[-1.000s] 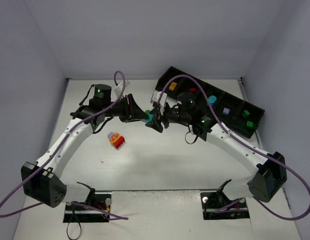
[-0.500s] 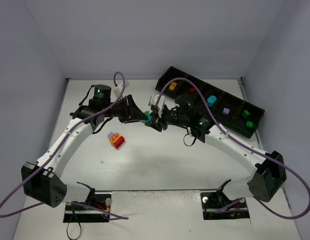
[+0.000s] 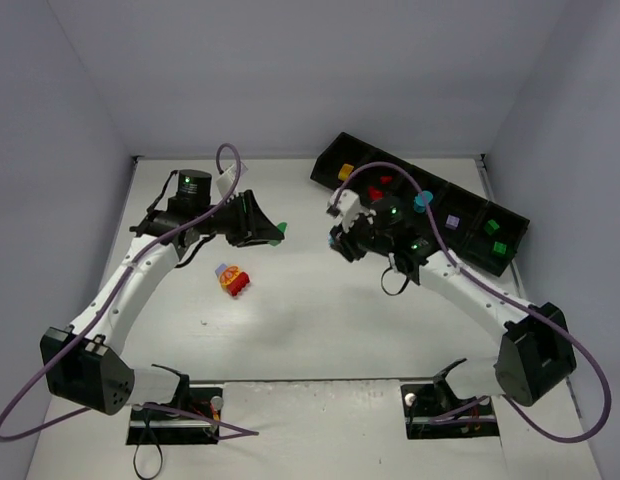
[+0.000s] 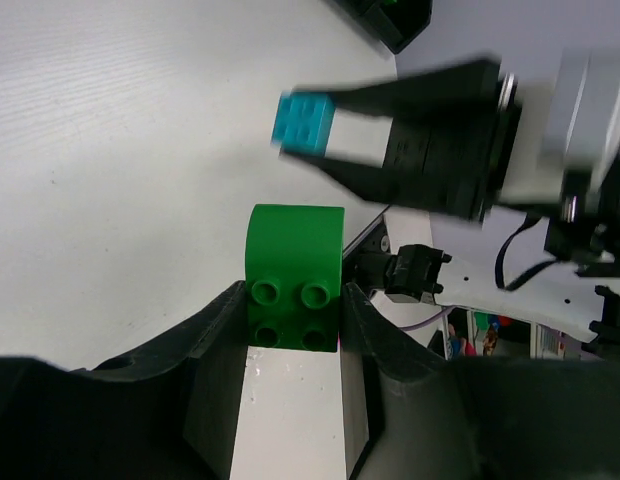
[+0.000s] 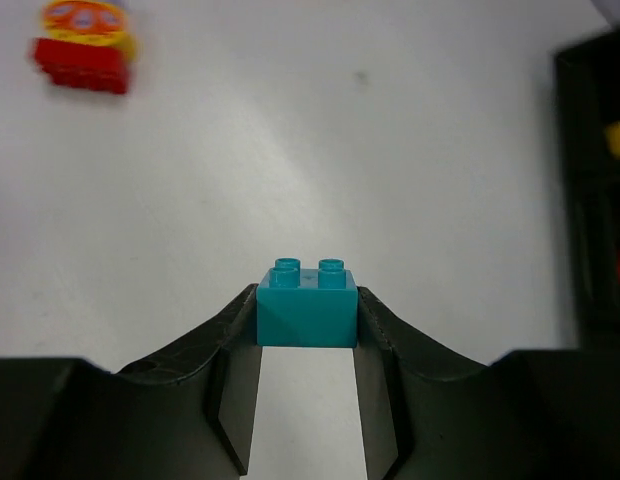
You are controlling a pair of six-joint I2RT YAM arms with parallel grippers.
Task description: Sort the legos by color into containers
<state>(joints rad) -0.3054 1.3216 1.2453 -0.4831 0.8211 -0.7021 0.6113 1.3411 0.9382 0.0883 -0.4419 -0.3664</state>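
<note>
Back right of white table (image 3: 310,330): long black plastic tray (image 3: 462,196), set at an angle.
Left of centre: red-and-yellow plastic brick stack (image 3: 233,279), on table.
Within left gripper (image 4: 293,295): green plastic brick (image 4: 295,275).
Within right gripper (image 5: 307,300): teal plastic brick (image 5: 307,305), before tray.

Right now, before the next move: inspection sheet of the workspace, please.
Surface: white table, matte.
Job's things: black tray at the far right holds sorted bricks in yellow, red, teal, purple and green, one colour per compartment. One red-and-yellow stack lies loose on the table.
Clutter: nothing seen.
Grippers: left gripper shut on a green brick; right gripper shut on a teal brick. The two are apart.
Cables: purple cables arch over both arms.
Surroundings: plain pale walls on three sides.
</note>
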